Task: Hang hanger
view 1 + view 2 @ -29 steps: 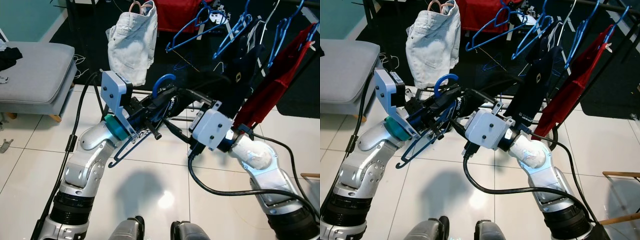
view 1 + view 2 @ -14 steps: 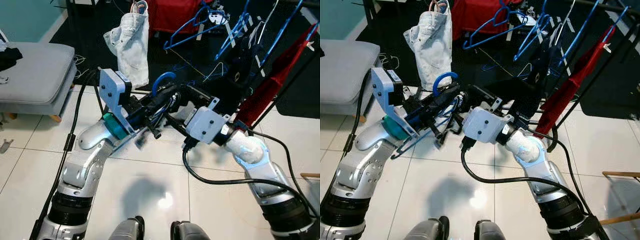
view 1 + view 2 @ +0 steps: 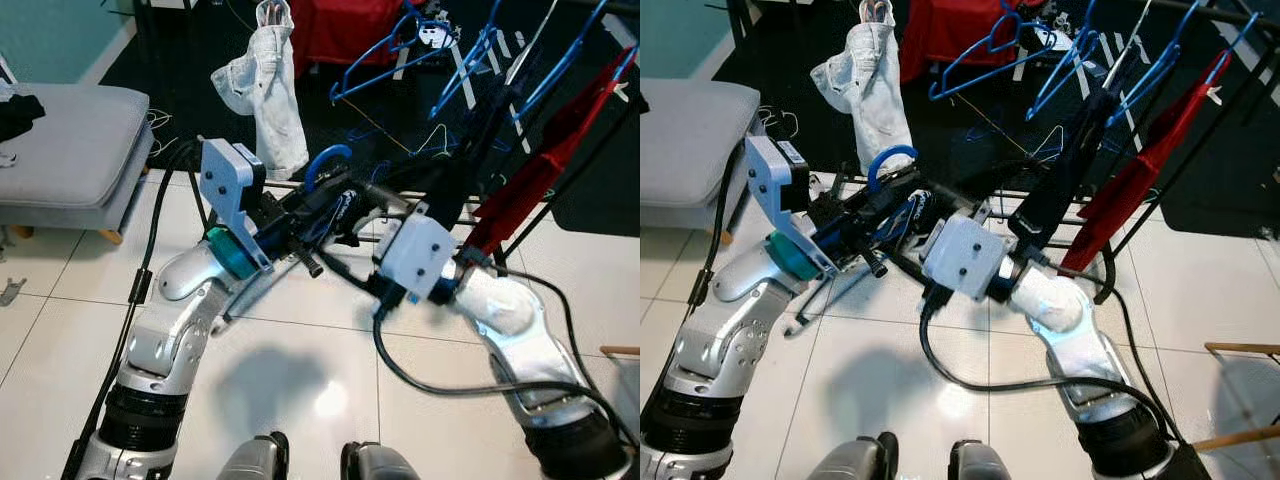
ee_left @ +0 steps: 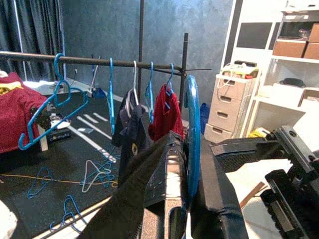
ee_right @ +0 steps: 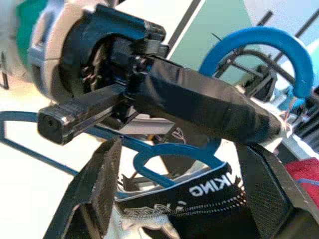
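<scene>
While left gripper [image 4: 187, 189] clamps blue hanger [image 3: 327, 160], keep right gripper [image 5: 174, 199] spread; steer hook toward rail [image 4: 89, 60] at 1 to 2 o'clock.

Both silver arms are raised and bent at the elbow, forearms converging in front of the chest. The left tool [image 3: 318, 205] points forward and to the right; its black fingers [image 4: 214, 191] are closed together, clamped on a hanger [image 4: 192, 124]. The right tool [image 5: 174, 199] reaches in toward the left tool from the right, fingers [image 5: 99, 194] spread wide apart, just beside the left fingers. Wrists nearly meet.
</scene>
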Tool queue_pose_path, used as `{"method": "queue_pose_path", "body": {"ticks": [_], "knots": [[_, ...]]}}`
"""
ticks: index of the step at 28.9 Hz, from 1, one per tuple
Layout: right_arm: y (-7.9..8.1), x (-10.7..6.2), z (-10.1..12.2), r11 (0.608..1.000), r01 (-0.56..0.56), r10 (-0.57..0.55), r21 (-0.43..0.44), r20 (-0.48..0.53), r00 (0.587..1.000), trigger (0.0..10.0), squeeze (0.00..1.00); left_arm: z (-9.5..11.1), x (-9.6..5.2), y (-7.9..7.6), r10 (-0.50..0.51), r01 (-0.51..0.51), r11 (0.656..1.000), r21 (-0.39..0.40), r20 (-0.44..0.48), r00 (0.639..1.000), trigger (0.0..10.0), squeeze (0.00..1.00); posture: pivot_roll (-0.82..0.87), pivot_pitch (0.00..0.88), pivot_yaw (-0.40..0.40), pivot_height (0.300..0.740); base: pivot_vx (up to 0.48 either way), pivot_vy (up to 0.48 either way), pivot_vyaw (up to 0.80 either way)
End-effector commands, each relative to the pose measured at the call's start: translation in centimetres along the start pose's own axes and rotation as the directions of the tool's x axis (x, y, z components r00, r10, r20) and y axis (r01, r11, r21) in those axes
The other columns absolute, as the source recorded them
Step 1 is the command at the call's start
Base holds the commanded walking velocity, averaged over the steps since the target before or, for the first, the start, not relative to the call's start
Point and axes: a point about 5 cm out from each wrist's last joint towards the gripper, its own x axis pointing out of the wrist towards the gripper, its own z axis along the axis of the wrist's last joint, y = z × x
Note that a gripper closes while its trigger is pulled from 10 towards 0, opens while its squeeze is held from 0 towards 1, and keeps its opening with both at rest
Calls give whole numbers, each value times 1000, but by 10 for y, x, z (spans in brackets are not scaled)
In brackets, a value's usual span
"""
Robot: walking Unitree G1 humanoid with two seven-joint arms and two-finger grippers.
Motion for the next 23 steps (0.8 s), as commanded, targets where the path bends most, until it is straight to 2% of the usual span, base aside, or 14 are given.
{"method": "queue_pose_path", "body": {"ticks": [1, 6, 12, 14, 23], "knots": [[0, -2, 7, 1000, -16, 15, 15, 26, 1000, 10000, 0, -3, 0, -1, -8, 8, 1000, 2, -11, 1000, 10000, 0, -98, 82, 40, 740, 0, 0, 0], [-11, -8, 6, 997, 5, -6, -71, -18, 1000, 10000, 0, -2, 1, -2, -18, 18, 1000, -2, -7, 1000, 10000, 0, -115, 84, 43, 740, 0, 0, 0], [-12, -9, 1, 995, -3, -2, -100, -53, 999, 10000, 0, -2, 2, -3, -20, 20, 1000, -5, -2, 1000, 10000, 0, -113, 83, 42, 740, 0, 0, 0], [-17, -10, -4, 984, 25, -43, -179, -95, 995, 10000, 0, 0, 2, -3, -20, 20, 1000, -9, 3, 1000, 10000, 0, -104, 83, 42, 740, 0, 0, 0], [-21, -10, -9, 976, 31, -61, -217, -131, 990, 10000, 0, 1, 2, -4, -22, 22, 1000, -11, 7, 1000, 10000, 0, -100, 81, 42, 740, 0, 0, 0]]}}
